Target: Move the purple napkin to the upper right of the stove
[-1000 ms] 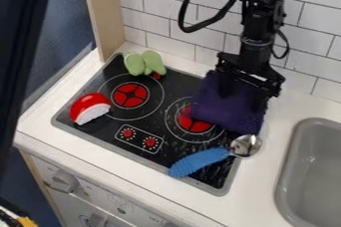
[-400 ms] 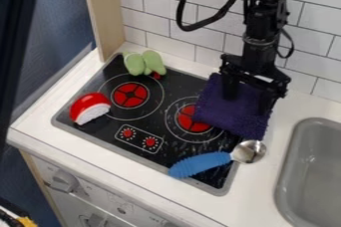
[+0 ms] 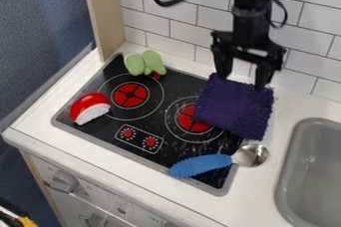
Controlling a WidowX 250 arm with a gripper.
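Observation:
My gripper (image 3: pixel 242 82) hangs over the back edge of the purple napkin, its two fingers spread wide apart with nothing held between them. The purple napkin (image 3: pixel 234 108) lies flat over the upper right part of the black stove (image 3: pixel 166 138), covering a bit of the right burner's side and reaching past the stove's right edge onto the counter.
A spoon with a blue handle (image 3: pixel 200 165) lies at the stove's front right, just below the napkin. The red and white toy (image 3: pixel 89 107) rests at left, green toy pieces (image 3: pixel 144 63) at the back. A grey sink (image 3: pixel 319 171) is at right.
The gripper has opened and risen off the napkin, toward the tiled wall. The napkin now lies flatter and has shifted slightly right; the spoon has also moved a little right.

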